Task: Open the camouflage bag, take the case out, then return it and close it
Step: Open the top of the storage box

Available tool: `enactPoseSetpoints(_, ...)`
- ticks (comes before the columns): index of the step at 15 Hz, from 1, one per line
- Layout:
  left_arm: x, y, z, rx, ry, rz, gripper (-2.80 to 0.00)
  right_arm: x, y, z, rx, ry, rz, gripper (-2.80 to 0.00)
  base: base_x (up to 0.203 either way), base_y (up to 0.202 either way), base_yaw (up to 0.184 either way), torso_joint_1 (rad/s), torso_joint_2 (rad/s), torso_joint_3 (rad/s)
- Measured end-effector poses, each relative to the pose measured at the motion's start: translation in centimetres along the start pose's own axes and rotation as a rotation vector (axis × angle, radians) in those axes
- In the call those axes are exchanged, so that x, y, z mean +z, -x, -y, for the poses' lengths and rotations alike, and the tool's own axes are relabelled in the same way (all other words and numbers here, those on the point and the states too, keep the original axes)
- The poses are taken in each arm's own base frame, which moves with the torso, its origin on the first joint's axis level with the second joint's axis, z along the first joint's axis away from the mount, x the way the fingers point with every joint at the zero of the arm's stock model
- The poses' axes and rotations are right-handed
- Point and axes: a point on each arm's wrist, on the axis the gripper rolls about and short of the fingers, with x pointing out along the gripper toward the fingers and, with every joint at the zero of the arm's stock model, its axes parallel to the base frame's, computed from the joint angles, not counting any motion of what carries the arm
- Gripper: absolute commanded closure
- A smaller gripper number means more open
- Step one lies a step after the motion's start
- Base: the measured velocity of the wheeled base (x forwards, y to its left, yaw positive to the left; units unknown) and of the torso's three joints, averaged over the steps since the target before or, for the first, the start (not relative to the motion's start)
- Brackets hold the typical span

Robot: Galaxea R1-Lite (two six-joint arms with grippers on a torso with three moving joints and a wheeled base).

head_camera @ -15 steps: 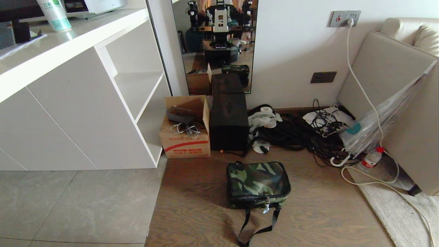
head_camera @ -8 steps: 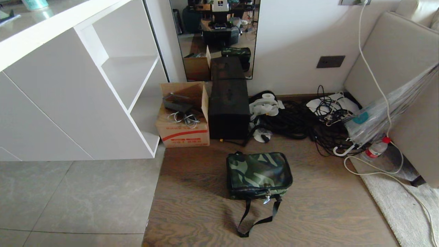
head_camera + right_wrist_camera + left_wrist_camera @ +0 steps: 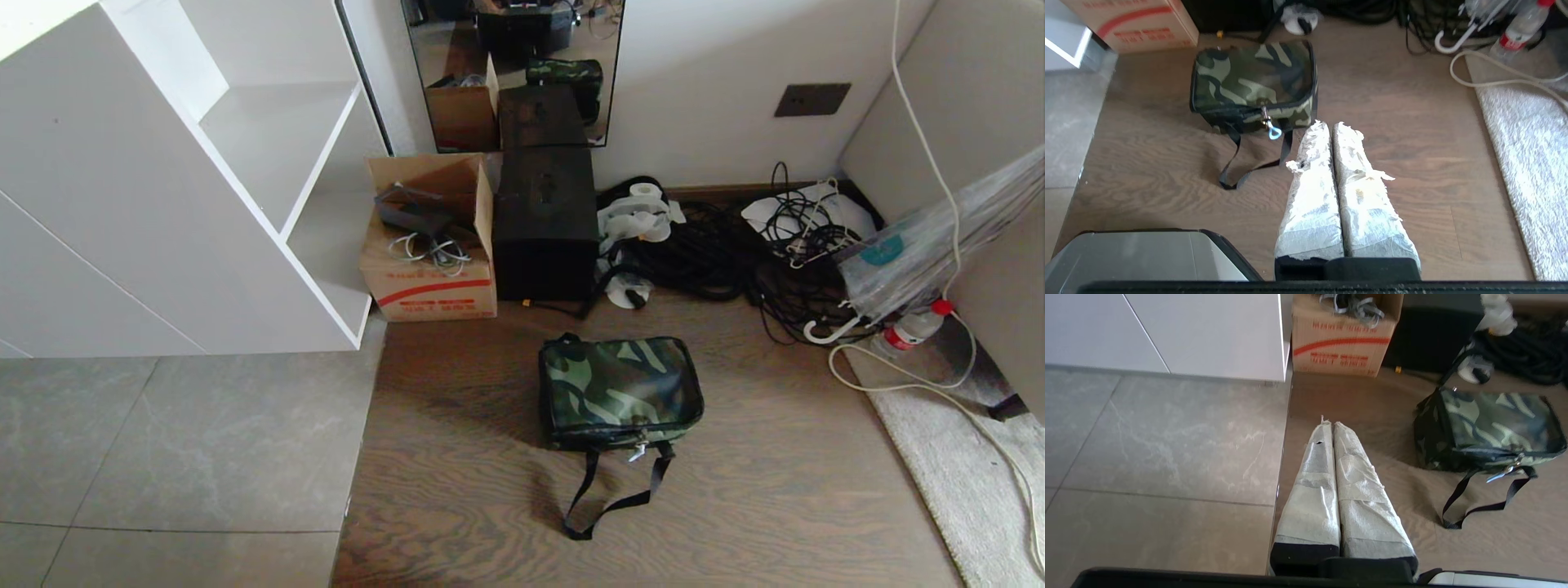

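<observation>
Opening not yet begun: camouflage bag point(image 3: 619, 392) zipped, both grippers, left point(image 3: 1329, 425) and right point(image 3: 1332, 124), hanging short of it, jaws together; next, reach its zipper pull point(image 3: 1274, 131).

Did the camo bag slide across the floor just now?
No. The camouflage bag sits just as far in front of the cardboard box and the black box as before; the whole picture shifted because the camera tilted down.
</observation>
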Motion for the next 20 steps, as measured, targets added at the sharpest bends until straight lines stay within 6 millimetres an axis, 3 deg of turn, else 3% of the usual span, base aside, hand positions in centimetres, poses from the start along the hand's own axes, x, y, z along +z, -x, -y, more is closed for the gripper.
enactPoseSetpoints(20, 0.0, 0.0, 0.0, 0.0, 0.002, 0.0, 0.0, 0.0, 0.0, 0.0, 0.0, 0.0, 0.0, 0.0, 0.0, 0.0, 0.0, 0.002, 0.0, -0.2)
